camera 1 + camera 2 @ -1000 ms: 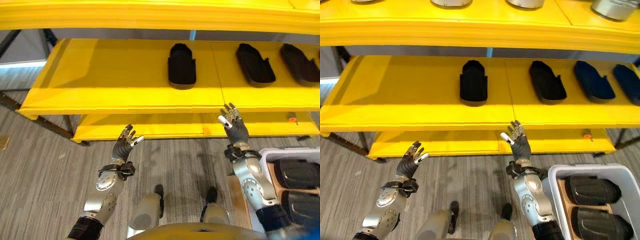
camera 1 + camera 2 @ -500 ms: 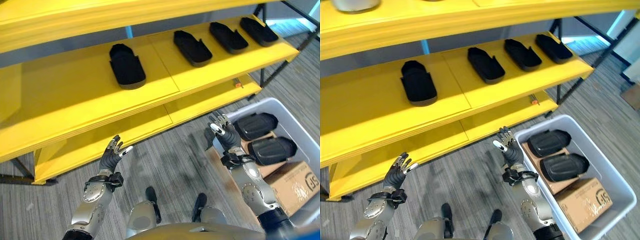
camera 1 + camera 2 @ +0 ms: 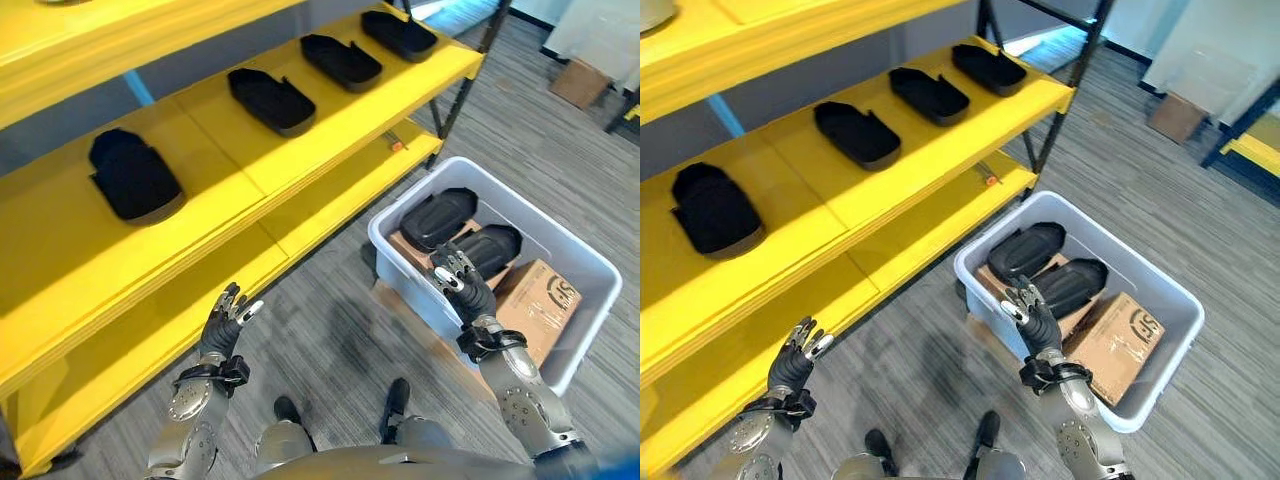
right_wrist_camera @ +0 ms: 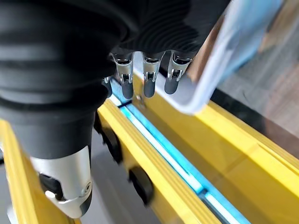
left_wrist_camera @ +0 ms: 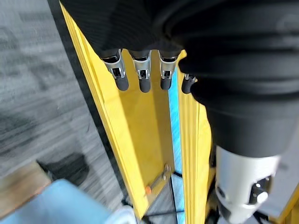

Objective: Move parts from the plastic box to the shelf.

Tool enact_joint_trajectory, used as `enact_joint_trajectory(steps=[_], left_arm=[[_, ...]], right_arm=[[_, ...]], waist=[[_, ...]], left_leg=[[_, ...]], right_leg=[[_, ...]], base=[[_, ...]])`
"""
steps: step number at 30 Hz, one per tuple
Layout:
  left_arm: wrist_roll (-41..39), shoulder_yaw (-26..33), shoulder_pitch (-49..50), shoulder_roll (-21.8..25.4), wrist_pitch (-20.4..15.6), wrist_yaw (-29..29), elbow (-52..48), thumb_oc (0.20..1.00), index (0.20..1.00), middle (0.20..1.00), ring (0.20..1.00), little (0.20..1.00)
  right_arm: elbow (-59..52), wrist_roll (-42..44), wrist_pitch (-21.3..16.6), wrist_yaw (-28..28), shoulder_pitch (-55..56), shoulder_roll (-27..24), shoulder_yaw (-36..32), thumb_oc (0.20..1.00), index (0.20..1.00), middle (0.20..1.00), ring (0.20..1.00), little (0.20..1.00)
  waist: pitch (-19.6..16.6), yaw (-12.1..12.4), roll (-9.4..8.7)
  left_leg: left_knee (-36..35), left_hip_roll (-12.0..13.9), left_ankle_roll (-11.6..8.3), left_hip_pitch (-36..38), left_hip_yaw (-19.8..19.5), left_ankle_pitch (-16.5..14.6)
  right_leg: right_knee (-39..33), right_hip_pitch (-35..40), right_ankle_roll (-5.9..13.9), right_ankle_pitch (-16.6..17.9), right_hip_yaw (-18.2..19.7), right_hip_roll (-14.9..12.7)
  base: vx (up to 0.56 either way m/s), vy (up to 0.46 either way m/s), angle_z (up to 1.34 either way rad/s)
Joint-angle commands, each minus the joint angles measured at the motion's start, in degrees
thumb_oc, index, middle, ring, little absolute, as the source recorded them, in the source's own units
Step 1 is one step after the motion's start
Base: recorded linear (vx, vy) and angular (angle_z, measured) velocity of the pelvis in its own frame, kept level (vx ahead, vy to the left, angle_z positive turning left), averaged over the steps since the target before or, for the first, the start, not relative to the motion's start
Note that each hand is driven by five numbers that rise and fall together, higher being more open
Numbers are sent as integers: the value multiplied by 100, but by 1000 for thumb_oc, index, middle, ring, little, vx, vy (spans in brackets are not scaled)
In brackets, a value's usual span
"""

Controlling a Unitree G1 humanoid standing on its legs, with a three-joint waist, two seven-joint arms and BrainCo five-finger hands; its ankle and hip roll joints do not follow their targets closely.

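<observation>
the view has been swung right from the yellow metal shelf [image 3: 330, 120] to the pale grey plastic box [image 3: 1160, 300] of black moulded parts [image 3: 1025, 250], so another pick seems due; right hand [image 3: 1033, 315] and left hand [image 3: 792, 365] are held spread, empty.

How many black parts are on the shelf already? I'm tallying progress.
4, all on the middle yellow shelf: one at its left, then three in a row toward its right end.

cardboard box [image 3: 540, 305]; grey carpet [image 3: 1160, 190]
</observation>
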Motion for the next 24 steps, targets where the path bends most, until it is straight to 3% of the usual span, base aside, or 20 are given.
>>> enact_joint_trajectory(steps=[1, 6, 9, 10, 11, 13, 14, 15, 16, 17, 19, 20, 24], left_arm=[[91, 2, -68, 92, -176, -153, -156, 1000, 1000, 1000, 1000, 1000], [177, -93, -239, 54, -189, -157, -90, 1000, 1000, 1000, 1000, 1000], [187, -73, -305, 24, -214, -147, -61, 1000, 1000, 1000, 1000, 1000], [110, -19, -323, -27, -283, -90, -65, 1000, 1000, 1000, 1000, 1000], [47, 36, -282, -66, -317, -63, -81, 1000, 1000, 1000, 1000, 1000], [7, 83, -162, -84, -329, -81, -128, 1000, 1000, 1000, 1000, 1000], [7, 83, -160, -83, -328, -81, -130, 1000, 1000, 1000, 1000, 1000], [-16, 124, -18, -9, -313, -106, -203, 1000, 1000, 1000, 1000, 1000], [-16, 124, -16, -9, -312, -106, -204, 1000, 1000, 1000, 1000, 1000], [-5, 95, -27, 0, -314, -67, -156, 1000, 1000, 1000, 1000, 1000], [18, 131, -12, -1, -339, -36, -129, 1000, 1000, 1000, 1000, 1000], [-139, 242, 4, -58, -404, -43, -168, 1000, 1000, 1000, 1000, 1000], [-178, 377, 1, -70, -495, 3, -286, 1000, 1000, 1000, 1000, 1000]], right_arm=[[-422, 152, -312, 106, 13, -14, -371, 1000, 1000, 1000, 1000, 1000], [-359, 108, -395, 82, 417, -14, -688, 1000, 1000, 1000, 1000, 1000], [-345, 64, -404, 77, 496, -29, -751, 1000, 1000, 1000, 1000, 1000], [-258, 26, -394, 92, 480, -82, -686, 1000, 1000, 1000, 1000, 1000], [-212, 5, -373, 130, 477, -99, -661, 1000, 1000, 1000, 1000, 1000], [-169, -9, -341, 195, 506, -90, -649, 1000, 1000, 1000, 1000, 1000], [-169, -9, -341, 195, 507, -88, -649, 1000, 1000, 1000, 1000, 1000], [-226, -2, -343, 216, 617, -125, -711, 1000, 1000, 1000, 1000, 1000], [-226, -2, -342, 216, 618, -124, -710, 1000, 1000, 1000, 1000, 1000], [-168, -74, -371, 186, 583, -165, -716, 1000, 1000, 1000, 1000, 1000], [-131, -126, -378, 202, 544, -163, -684, 1000, 1000, 1000, 1000, 1000], [-133, -151, -392, 210, 503, -166, -688, 1000, 1000, 1000, 1000, 1000], [-152, -198, -345, 300, 520, -40, -591, 1000, 1000, 1000, 1000, 1000]], waist=[[65, -93, -13], [90, -315, 43], [149, -313, 10], [288, -158, -73], [336, -13, -121], [405, 169, -261], [403, 166, -261], [432, 203, -297], [430, 202, -300], [511, 300, -218], [526, 416, -166], [487, 497, -102], [328, 585, -41]], left_leg=[[-60, 379, -312, -21, -465, 242], [118, 710, -453, 19, -653, 586], [564, 771, -434, -117, -909, 561], [1276, 523, -228, -446, -1725, 432], [1455, 97, -96, -644, -2221, 237], [1503, -472, 114, -1286, -2722, 44], [1519, -473, 117, -1294, -2726, 34], [1113, -333, 56, -1610, -2819, 313], [1100, -336, 56, -1604, -2818, 320], [353, -326, -65, -1874, -3008, 793], [-194, -377, -154, -1894, -3357, 1007], [-454, -296, -283, -1929, -3690, 1152], [-423, -219, -301, -1589, -4004, 1175]], right_leg=[[218, 278, 363, -914, 126, 18], [444, 267, 47, -1255, 461, 409], [507, 291, -77, -1368, 579, 509], [639, 337, -173, -1483, 782, 553], [690, 363, -188, -1526, 935, 544], [701, 379, -175, -1487, 1061, 490], [704, 378, -173, -1492, 1057, 489], [620, 481, -122, -1521, 1149, 533], [620, 482, -123, -1521, 1148, 530], [573, 615, -78, -1549, 1222, 571], [575, 699, -78, -1621, 1434, 654], [637, 787, -63, -1774, 1746, 706], [606, 996, -14, -1874, 2201, 663]], base=[[12, -144, -17], [36, -215, -14], [45, -205, -26], [104, -210, -47], [69, -139, -58], [73, -67, -102], [200, -70, -81], [135, -30, -49], [288, 53, -41], [226, 116, -45], [327, 184, -54], [359, 248, -108], [295, 268, -126]])
